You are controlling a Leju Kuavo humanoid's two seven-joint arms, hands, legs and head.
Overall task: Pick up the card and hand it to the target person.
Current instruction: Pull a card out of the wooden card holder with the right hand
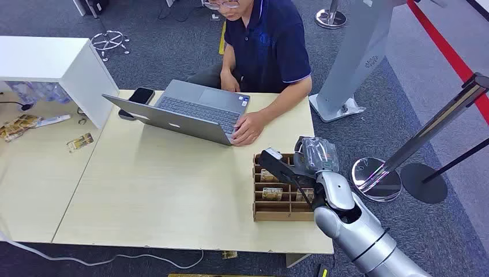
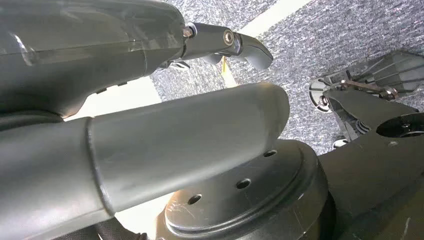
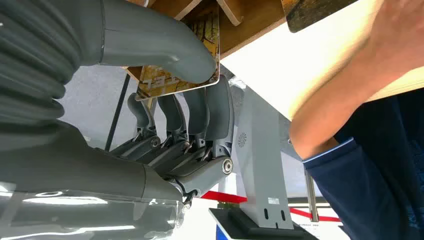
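Note:
My right hand (image 1: 281,167) hangs over the wooden card box (image 1: 282,214) at the table's right front corner. The right wrist view shows this hand (image 3: 190,120) pinching a gold-patterned card (image 3: 206,47) between the thick thumb and the dark fingers (image 3: 220,110), just off the box's wooden dividers (image 3: 250,22). More cards stand in the box slots (image 1: 271,193). The person (image 1: 265,46) in a dark blue shirt sits at the table's far side, one hand (image 1: 248,128) on a laptop. My left hand (image 2: 200,130) hangs low with thumb and finger apart, holding nothing.
An open grey laptop (image 1: 190,112) and a phone (image 1: 142,95) lie on the table (image 1: 161,190). Loose cards (image 1: 79,141) lie on the left table beside a white cabinet (image 1: 52,60). Stanchion bases (image 1: 377,179) and a grey pillar (image 1: 357,57) stand to the right.

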